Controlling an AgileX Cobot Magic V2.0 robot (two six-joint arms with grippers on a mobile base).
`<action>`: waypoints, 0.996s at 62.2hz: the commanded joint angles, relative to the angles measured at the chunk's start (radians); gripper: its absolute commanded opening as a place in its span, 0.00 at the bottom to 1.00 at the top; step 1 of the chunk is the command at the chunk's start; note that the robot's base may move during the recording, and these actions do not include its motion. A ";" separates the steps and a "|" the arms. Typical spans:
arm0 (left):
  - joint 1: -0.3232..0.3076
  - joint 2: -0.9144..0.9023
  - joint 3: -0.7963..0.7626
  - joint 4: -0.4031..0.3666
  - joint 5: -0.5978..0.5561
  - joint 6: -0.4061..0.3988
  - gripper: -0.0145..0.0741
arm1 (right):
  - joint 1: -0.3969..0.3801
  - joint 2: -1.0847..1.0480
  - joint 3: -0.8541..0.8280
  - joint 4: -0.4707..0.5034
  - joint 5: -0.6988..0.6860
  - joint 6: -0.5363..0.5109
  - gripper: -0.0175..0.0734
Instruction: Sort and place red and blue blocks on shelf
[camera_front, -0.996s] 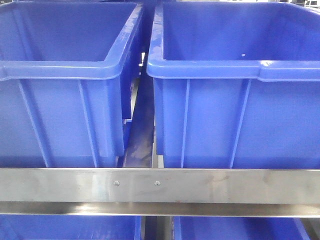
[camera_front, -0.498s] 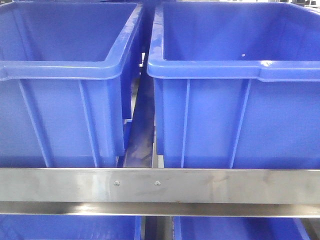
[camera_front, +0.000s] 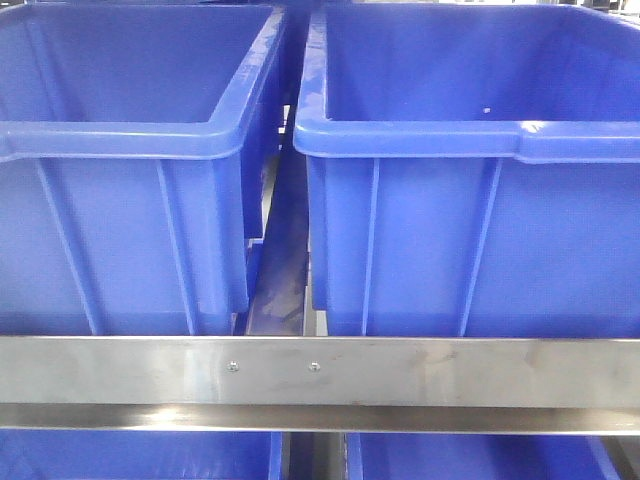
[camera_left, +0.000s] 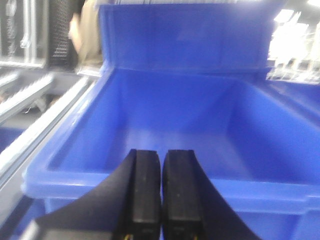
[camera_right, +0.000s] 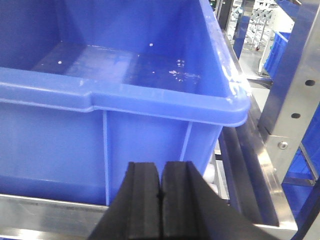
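The shelf shows in the front view as a brushed-metal front rail (camera_front: 400, 372) with two small screws, carrying two big blue bins side by side. No red or blue block shows in any view. My left gripper (camera_left: 161, 154) is shut with nothing between its fingers, hovering at the near rim of an empty blue bin (camera_left: 170, 120). My right gripper (camera_right: 160, 166) is also shut and empty, held low in front of the outer wall of another blue bin (camera_right: 60, 145), just above the shelf's rail (camera_right: 45, 212).
The left bin (camera_front: 120, 230) and right bin (camera_front: 470, 230) leave a narrow gap between them. More blue bins sit on the row below (camera_front: 140, 455). A perforated steel upright (camera_right: 295, 95) stands to the right of the right gripper. White specks lie on the right bin's floor (camera_right: 175, 72).
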 joint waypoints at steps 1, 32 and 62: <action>-0.026 -0.009 0.044 -0.052 -0.009 0.050 0.30 | 0.000 -0.021 -0.024 0.001 -0.093 -0.009 0.24; -0.030 -0.069 0.044 -0.073 0.044 0.092 0.30 | 0.000 -0.021 -0.024 0.001 -0.093 -0.009 0.24; -0.002 -0.069 0.044 -0.095 0.070 0.092 0.30 | 0.000 -0.021 -0.024 0.001 -0.093 -0.009 0.24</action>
